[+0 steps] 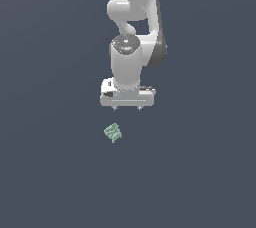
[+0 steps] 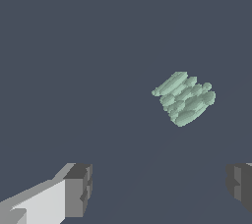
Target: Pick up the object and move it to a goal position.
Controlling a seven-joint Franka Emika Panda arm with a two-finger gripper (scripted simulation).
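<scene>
The object [image 1: 113,132] is a small pale mint-green ridged lump lying on the dark grey floor. It also shows in the wrist view [image 2: 184,98], ahead of the fingertips and apart from them. My white gripper [image 1: 127,107] hangs above the floor, pointing down, just above the object and slightly toward the exterior view's right of it. The gripper [image 2: 160,188] is open, with one dark finger pad [image 2: 81,188] far from the other pad [image 2: 241,183] and nothing between them.
The white arm [image 1: 132,17] rises behind the gripper toward the top of the exterior view. A plain dark grey floor [image 1: 50,172] fills all else.
</scene>
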